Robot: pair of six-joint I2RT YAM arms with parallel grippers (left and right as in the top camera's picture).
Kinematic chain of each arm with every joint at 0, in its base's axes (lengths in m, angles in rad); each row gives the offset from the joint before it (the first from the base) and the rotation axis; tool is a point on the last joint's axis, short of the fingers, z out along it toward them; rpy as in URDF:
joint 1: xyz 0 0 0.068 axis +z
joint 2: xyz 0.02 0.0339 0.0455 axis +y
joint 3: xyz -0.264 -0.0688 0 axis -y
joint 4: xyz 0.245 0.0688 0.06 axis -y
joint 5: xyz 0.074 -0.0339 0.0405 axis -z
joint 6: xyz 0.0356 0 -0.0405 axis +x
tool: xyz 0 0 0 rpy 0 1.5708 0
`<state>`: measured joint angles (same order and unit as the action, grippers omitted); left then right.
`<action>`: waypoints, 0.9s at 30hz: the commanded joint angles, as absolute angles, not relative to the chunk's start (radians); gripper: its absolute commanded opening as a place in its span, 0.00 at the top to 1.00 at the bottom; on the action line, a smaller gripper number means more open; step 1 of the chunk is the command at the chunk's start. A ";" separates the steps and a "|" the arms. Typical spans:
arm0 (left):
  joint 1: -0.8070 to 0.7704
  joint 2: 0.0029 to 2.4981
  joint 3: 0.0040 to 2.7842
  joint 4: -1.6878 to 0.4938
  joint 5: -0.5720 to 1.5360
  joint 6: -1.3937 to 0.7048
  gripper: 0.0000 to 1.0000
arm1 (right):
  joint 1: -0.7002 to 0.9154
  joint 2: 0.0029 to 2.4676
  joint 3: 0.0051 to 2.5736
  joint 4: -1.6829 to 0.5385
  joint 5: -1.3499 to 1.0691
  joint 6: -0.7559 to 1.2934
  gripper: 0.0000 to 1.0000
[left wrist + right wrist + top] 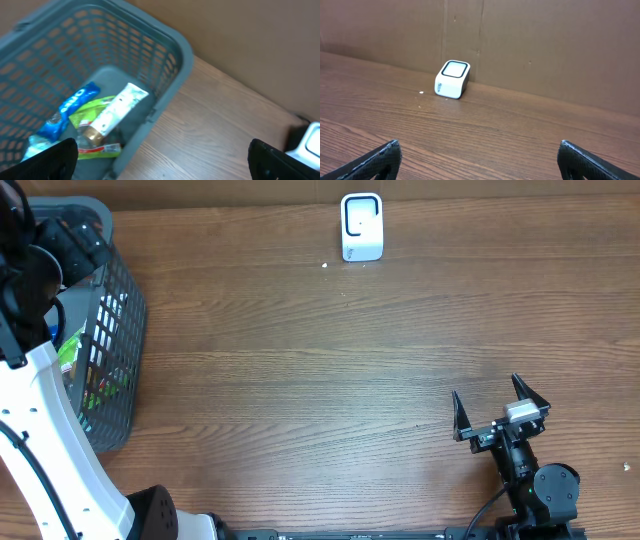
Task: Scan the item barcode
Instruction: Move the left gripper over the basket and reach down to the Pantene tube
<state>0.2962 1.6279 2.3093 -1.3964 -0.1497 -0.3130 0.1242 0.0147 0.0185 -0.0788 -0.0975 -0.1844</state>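
Wide-open left jaws hang over the basket (pixel 165 32) — the white tube (pixel 117 111) inside lies ahead-left, long axis slanted across them — right jaws, also open, sit well apart.

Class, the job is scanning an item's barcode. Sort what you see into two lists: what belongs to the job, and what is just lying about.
Belongs to the job: white scanner; grey basket holding a white tube, blue packet and green packet; left gripper and right gripper, both open.

Just lying about: white speck on the table near the scanner; cardboard wall behind.
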 commanded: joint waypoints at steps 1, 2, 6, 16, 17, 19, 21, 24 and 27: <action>0.302 1.641 2.326 -1.422 -0.297 -0.368 0.00 | 0.118 0.003 0.008 -0.073 -0.096 -0.184 0.00; 0.304 1.650 2.326 -1.429 -0.313 -0.367 0.00 | 0.118 0.003 0.008 -0.073 -0.096 -0.184 0.00; 0.322 1.701 2.326 -1.443 -0.332 -0.367 0.00 | 0.118 0.003 0.008 -0.073 -0.096 -0.184 0.00; 0.349 1.820 2.326 -1.493 -0.321 -0.398 0.00 | 0.118 0.003 0.008 -0.073 -0.096 -0.184 0.00; 0.349 1.826 2.326 -1.493 -0.322 -0.402 0.00 | 0.118 0.003 0.008 -0.073 -0.096 -0.184 0.00; 0.350 1.839 2.326 -1.491 -0.327 -0.409 0.00 | 0.118 0.003 0.008 -0.073 -0.096 -0.184 0.00; 0.353 1.848 2.326 -1.488 -0.350 -0.430 0.00 | 0.118 0.003 0.008 -0.073 -0.096 -0.184 0.00; 0.364 1.853 2.326 -1.482 -0.369 -0.436 0.00 | 0.118 0.003 0.008 -0.073 -0.096 -0.184 0.00; 0.393 1.853 2.326 -1.469 -0.365 -0.435 0.00 | 0.118 0.003 0.008 -0.073 -0.096 -0.184 0.00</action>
